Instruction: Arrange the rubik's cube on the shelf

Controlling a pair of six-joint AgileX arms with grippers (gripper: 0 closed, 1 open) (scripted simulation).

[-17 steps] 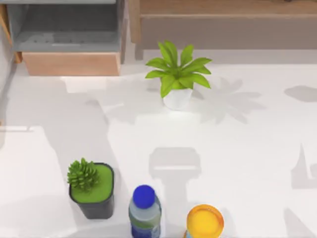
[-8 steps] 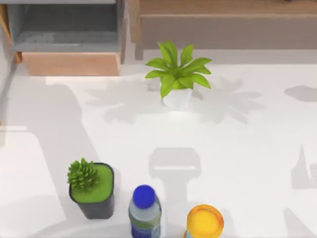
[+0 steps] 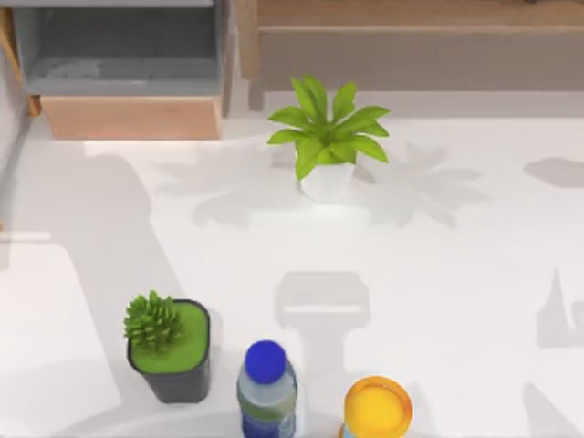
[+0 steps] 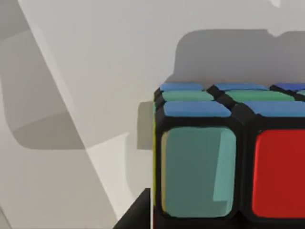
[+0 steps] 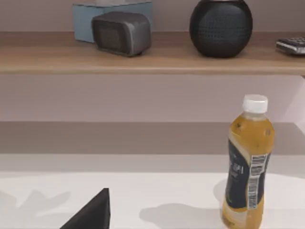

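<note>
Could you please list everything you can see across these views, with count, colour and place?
cube: one, blue, teal, red and green tiles on a black grid, close in the left wrist view above the white table
shelf: one, tan wood, at the table's far edge
compartment: one, grey with a light-wood base, far left
leafy plant: one, green in a white pot, centre far
cactus: one, green in a dark pot, near left
blue-capped bottle: one, near centre
yellow-topped item: one, near edge
juice bottle: one, amber, white cap, on the table
clock: one, grey, on the shelf
speaker: one, black, round, on the shelf
</note>
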